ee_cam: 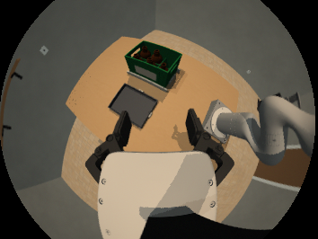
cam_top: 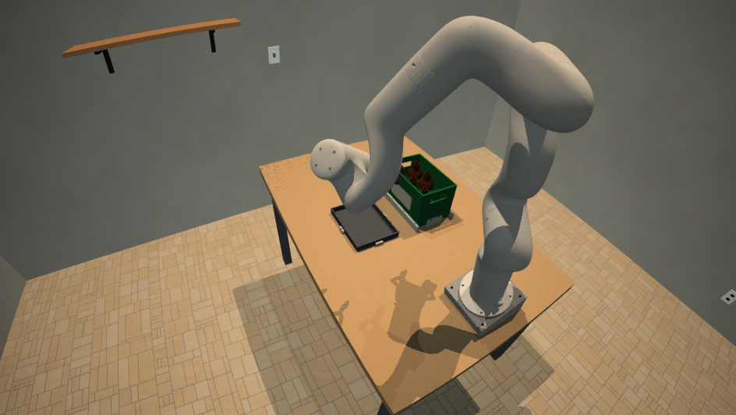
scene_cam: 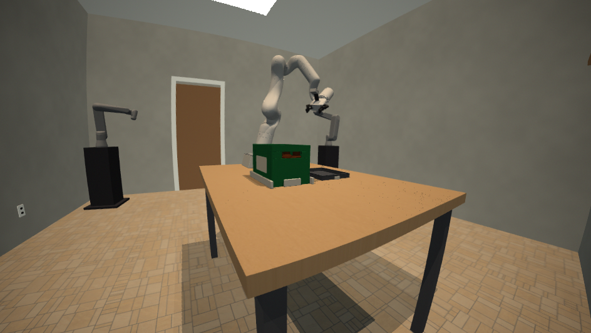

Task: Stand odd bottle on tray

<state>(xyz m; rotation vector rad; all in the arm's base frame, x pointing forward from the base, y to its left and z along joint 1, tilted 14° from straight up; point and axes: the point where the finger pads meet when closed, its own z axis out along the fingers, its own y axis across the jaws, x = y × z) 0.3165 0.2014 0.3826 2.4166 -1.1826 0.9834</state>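
Gripper [ee_cam: 158,123] hangs high above the table [scene_cam: 330,215], fingers spread wide w/ nothing between them. Below it, approx. over the tray [cam_top: 387,235], which lies flat next to the crate [cam_top: 435,203]. Brown bottles [cam_top: 424,180] stand inside the crate; which one has the odd neck can't be told. Arm [cam_top: 463,56] arches up from its base [cam_top: 518,303] at the table's other end.

Grey walls [scene_cam: 414,103] enclose a floor [scene_cam: 103,256] of tan patchwork tiles. A wooden table [scene_cam: 330,215] stands on dark legs. A brown door [scene_cam: 197,136] has a white frame. A wooden shelf [cam_top: 149,37] hangs on 2 black brackets beside a light switch [cam_top: 274,54].
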